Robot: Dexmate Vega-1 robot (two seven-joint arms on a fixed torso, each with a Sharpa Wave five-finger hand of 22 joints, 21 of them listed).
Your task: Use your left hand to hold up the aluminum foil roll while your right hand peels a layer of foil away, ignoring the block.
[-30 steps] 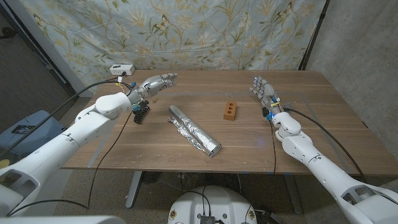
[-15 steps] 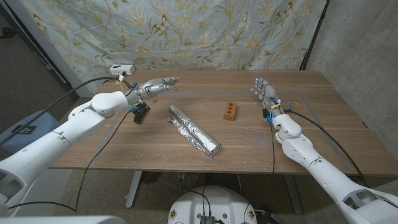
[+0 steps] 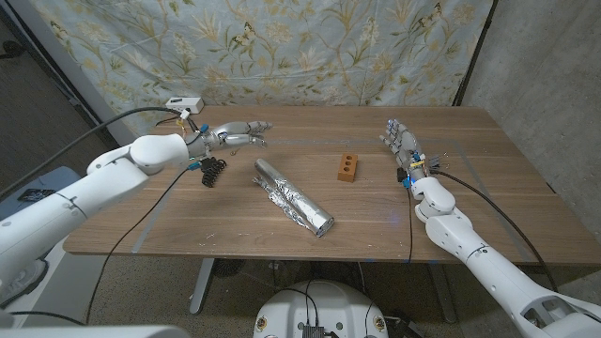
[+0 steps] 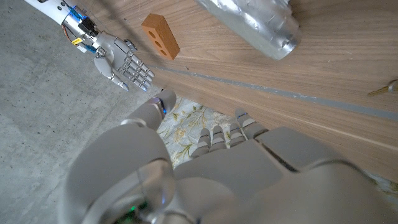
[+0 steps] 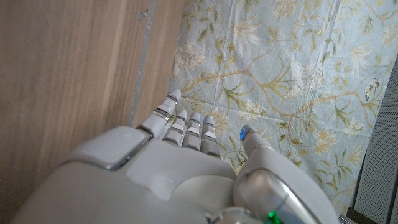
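Note:
The crinkled aluminum foil roll (image 3: 292, 196) lies diagonally on the middle of the wooden table (image 3: 235, 230); one end of the foil roll (image 4: 255, 20) also shows in the left wrist view. My left hand (image 3: 235, 135) hovers over the table's back left, behind the roll's far end, fingers stretched out and apart, holding nothing. My right hand (image 3: 401, 142) hovers over the table's right side, fingers extended level toward the back, nothing in it; my right hand (image 4: 120, 59) also shows in the left wrist view. The orange block (image 3: 348, 167) sits between roll and right hand.
A small black ridged object (image 3: 212, 170) lies left of the roll, below my left hand. A white box (image 3: 184, 103) sits at the back left corner. A floral cloth (image 3: 310, 47) hangs behind the table.
My left hand has moved rightward and slightly toward the front, with the fingers turning more level. My right hand, the roll and the block have stayed put.

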